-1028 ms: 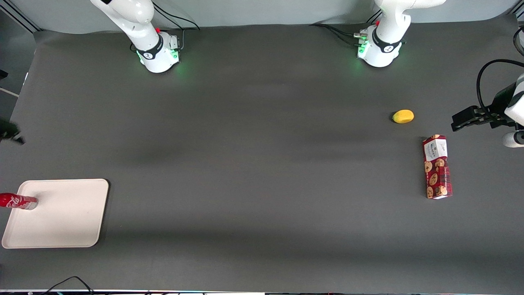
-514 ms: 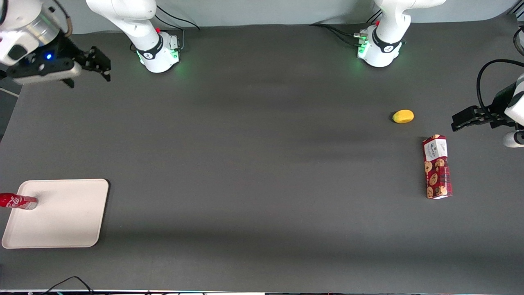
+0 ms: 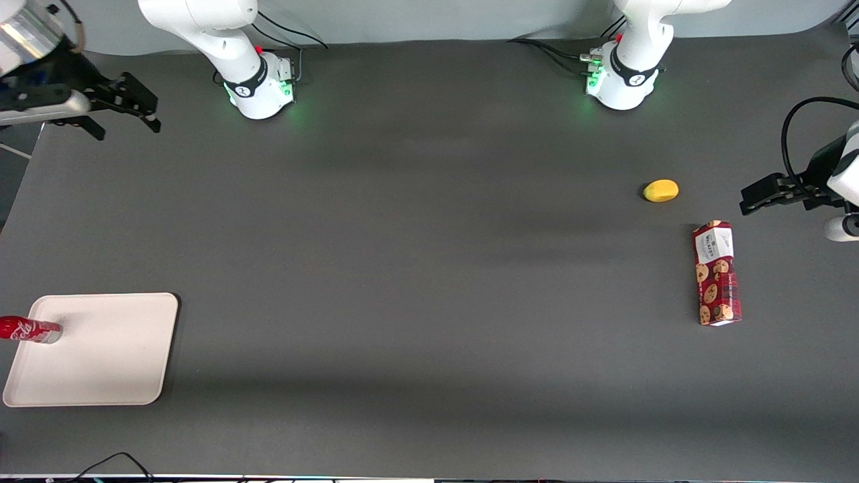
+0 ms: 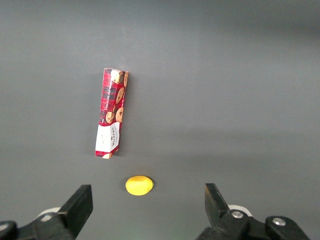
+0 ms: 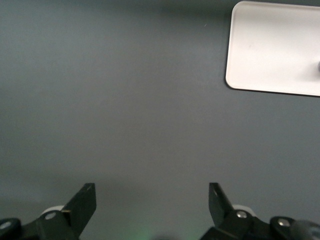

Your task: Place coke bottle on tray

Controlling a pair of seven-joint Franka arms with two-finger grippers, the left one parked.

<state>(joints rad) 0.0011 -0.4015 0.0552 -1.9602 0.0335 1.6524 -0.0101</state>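
Coke bottle sits at the extreme left edge of the front view, on the tray — its silvery base over the tray's surface near the rim, its capped end running out of the picture. Whether it stands or lies cannot be settled from this angle. The placement looks complete, or nearly so.

Gripper is in the upper left of the front view, raised well clear of the tray and nearer the arm's base. The right wrist view shows its fingers spread wide with only bare table between them; it holds nothing.

Handling judgement: the bottle is small and slim — probably light, rigid and smooth-skinned, so apt to slip or tip. If regrasped, the mid-body, across the narrow width, is the sensible place; the cap end offers less purchase.

Also present toward the parked arm's end: a cookie box and a yellow fruit, well apart from the tray.
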